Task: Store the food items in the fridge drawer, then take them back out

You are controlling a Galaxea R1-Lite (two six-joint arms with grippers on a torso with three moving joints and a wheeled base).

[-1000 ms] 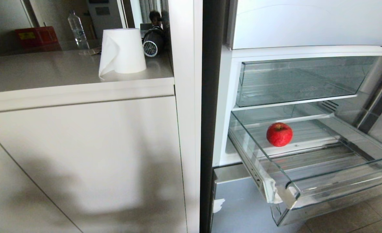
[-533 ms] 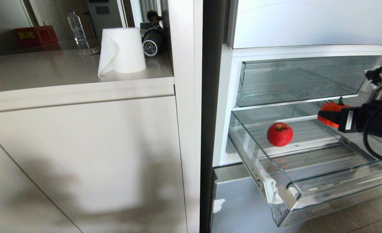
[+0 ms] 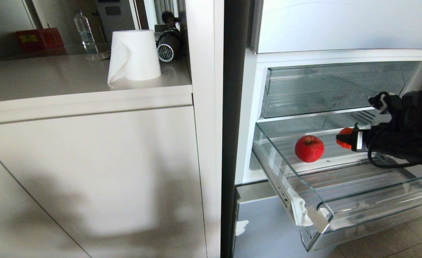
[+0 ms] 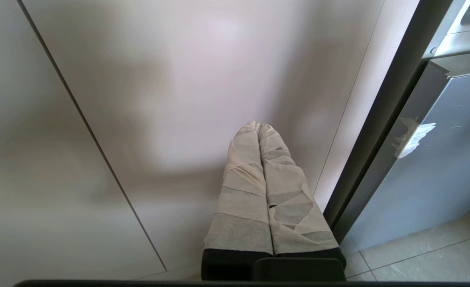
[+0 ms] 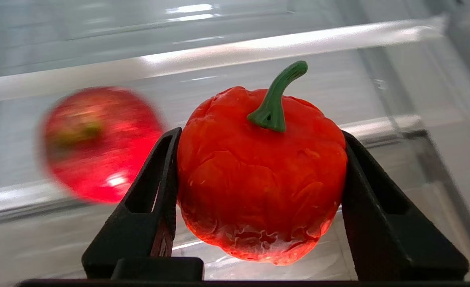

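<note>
While right gripper (image 5: pixel 258 199) clamps red pepper (image 5: pixel 260 175) stem-up over fridge drawer (image 3: pixel 339 200), apple (image 3: pixel 309 148) sits just beside, toward drawer's left wall; left gripper (image 4: pixel 260 127) shut, parked.

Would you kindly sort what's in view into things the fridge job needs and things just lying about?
Job: red pepper in the right gripper; red apple; fridge drawer.
Lying about: paper towel roll; water bottle; red box.
</note>
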